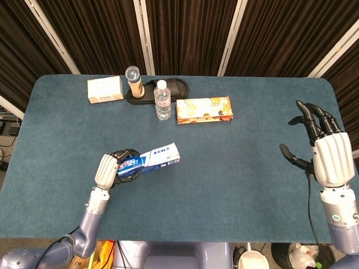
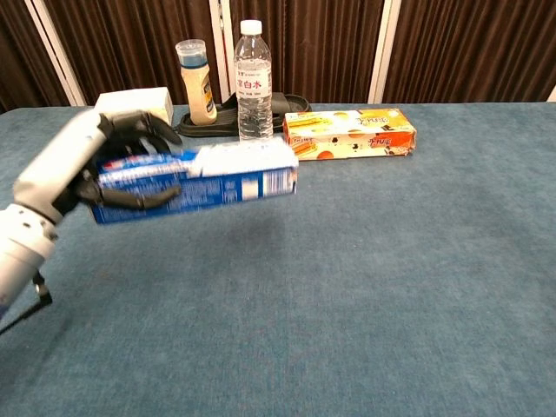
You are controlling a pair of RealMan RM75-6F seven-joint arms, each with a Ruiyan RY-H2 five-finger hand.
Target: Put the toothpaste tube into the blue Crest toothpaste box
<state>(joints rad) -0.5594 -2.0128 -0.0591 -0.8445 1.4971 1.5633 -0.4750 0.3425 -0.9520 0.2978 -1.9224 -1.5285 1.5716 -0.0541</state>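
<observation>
While its dark fingers (image 2: 130,198) wrap the blue end of the Crest box (image 2: 195,183), the left hand (image 1: 107,170) holds it level above the bench (image 1: 235,168) just left of the middle. Only the head view shows the right hand (image 1: 325,151), fingers spread, empty. Box end looks closed.

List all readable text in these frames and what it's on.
"Crest": blue box held in the left robot hand; its other print is too blurred to read.
"白水": water bottle label; smaller print unreadable.
White box: print too small, partly hidden in chest view.
Orange box: print too small to read.
Tan bottle: no readable text.
</observation>
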